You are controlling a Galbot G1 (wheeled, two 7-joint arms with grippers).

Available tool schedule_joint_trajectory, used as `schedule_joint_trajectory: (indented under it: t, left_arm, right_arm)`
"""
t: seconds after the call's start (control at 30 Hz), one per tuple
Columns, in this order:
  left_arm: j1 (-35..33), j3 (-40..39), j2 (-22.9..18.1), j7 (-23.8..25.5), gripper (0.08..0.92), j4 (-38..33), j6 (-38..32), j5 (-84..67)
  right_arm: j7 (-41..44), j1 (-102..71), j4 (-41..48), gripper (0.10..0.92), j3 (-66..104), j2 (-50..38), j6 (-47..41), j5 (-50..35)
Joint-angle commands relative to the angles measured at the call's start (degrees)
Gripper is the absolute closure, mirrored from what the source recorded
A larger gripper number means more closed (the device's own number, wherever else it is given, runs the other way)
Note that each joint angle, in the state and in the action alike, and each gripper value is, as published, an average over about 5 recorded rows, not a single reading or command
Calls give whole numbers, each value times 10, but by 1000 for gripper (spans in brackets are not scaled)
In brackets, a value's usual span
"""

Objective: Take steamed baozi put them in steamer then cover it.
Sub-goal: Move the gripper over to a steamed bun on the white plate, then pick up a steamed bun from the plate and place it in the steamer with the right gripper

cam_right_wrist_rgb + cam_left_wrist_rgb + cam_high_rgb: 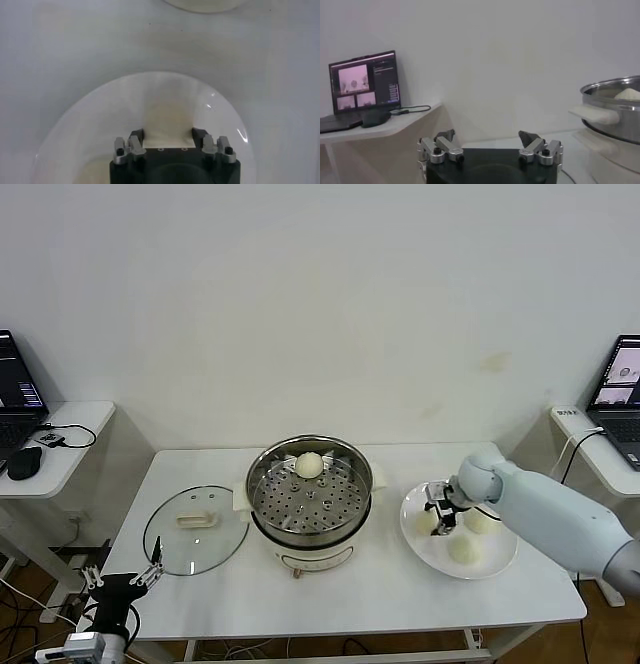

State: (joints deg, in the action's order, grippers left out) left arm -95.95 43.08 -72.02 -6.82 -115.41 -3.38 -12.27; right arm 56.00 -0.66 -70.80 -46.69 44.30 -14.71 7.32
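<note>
The steamer [310, 509] stands mid-table with one steamed baozi [309, 466] on its perforated tray. The cover [196, 529], a glass lid with a cream handle, lies flat to its left. On the white plate [425, 549] to its right lie two free baozi [482, 520] [465, 550] and a third [430, 524], on which my right gripper [438, 516] is shut. In the right wrist view that baozi [167, 117] fills the gap between the right gripper's [167, 133] fingers. My left gripper [122, 576] hangs open off the table's front left corner, holding nothing.
In the left wrist view, my left gripper [487, 136] faces the steamer's rim [615, 92] and a side table with a laptop [365, 80]. Another laptop [622, 399] sits on a side table at far right. Cables trail on the floor at lower left.
</note>
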Motion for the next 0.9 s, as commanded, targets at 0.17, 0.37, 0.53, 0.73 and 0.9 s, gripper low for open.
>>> schedule_joint_trajectory:
  t: [0.17, 0.37, 0.53, 0.73, 0.9]
  left_arm:
    - [8, -4, 10, 0, 177, 4, 0, 2]
    - [16, -8, 12, 1, 177, 0, 1, 4]
    - [23, -8, 16, 2, 177, 0, 3, 3]
    - [25, -2, 22, 4, 177, 6, 6, -2]
    - [23, 1, 22, 5, 177, 4, 7, -2]
  right_arm:
    - [-4, 194, -130, 415, -83, -94, -37, -138]
    - [-18, 352, -189, 408, -191, -87, -72, -243]
    - [-52, 411, -203, 401, -227, -20, -112, -329]
    - [-103, 413, -182, 397, -249, 91, -150, -409]
    - [-145, 365, -134, 396, -233, 178, -173, -434]
